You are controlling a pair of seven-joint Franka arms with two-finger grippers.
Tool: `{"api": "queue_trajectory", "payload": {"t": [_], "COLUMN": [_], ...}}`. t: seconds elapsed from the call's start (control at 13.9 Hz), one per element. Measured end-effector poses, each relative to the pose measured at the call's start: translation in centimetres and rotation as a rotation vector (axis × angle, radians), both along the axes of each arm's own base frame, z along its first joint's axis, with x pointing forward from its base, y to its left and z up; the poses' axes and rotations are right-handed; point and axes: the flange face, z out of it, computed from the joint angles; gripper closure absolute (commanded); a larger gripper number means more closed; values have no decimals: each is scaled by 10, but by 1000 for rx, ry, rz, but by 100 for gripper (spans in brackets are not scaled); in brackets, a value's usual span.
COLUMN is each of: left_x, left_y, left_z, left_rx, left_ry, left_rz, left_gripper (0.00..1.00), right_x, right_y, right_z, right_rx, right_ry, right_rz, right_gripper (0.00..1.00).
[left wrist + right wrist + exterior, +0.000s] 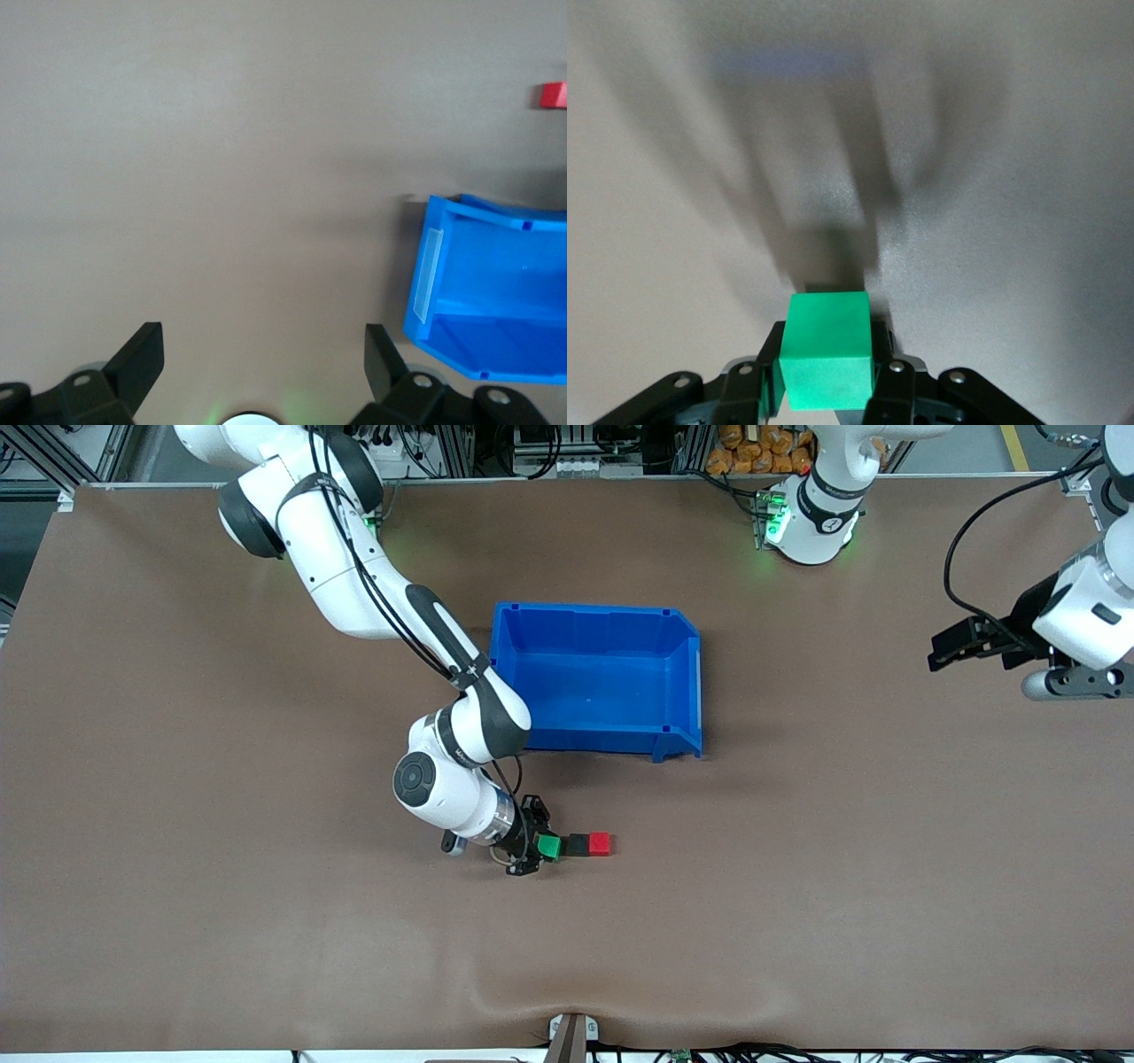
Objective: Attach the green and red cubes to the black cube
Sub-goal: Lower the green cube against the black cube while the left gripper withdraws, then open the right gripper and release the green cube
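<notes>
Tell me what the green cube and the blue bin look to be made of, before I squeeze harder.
Green cube, held in the shut right gripper: plain matte solid, soft-edged with no glare, perhaps foam or dull plastic; I can't say which. Blue bin: moulded plastic, judging by its smooth, faintly glossy walls, stiffened rim and a clear label strip on its front lip.

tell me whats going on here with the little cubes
The right arm's end effector is shut on the green cube, holding it low against the black cube. The red cube sits against the black cube's other face, toward the left arm's end of the table, so the three form a row, nearer the front camera than the blue bin. The left arm's end effector waits open, up in the air at its own end of the table.
</notes>
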Motion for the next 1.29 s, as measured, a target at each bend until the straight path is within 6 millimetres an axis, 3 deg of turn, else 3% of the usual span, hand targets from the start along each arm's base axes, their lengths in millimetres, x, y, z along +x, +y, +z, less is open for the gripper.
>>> {"api": "queue_trajectory", "payload": {"t": [0.29,0.57,0.65,0.72,0.79,1.08,1.29], "left_x": [-12,-12,-13,-13,-13,-13,-14], "left_y": [-35,-30,-28,-26,-24,1,6], "left_z": [7,17,19,20,22,39,45], "left_rx": [70,69,70,70,67,24,18], "left_ry": [11,1,4,5,6,-6,-3], "left_rz": [-116,-105,-101,-97,-92,-40,-32], "left_gripper": [0,0,0,0,0,0,0], "right_x": [-6,-10,-11,-12,-13,-11,1], "right_y": [7,14,16,17,19,19,10], "right_z": [-11,-11,-12,-12,-12,-8,8], "right_rx": [-5,-5,-5,-5,-5,-4,3], "right_ry": [-2,-5,-5,-5,-5,-16,-40], "right_rz": [9,18,20,22,24,23,9], "right_gripper": [100,95,80,50,1,0,0]}}
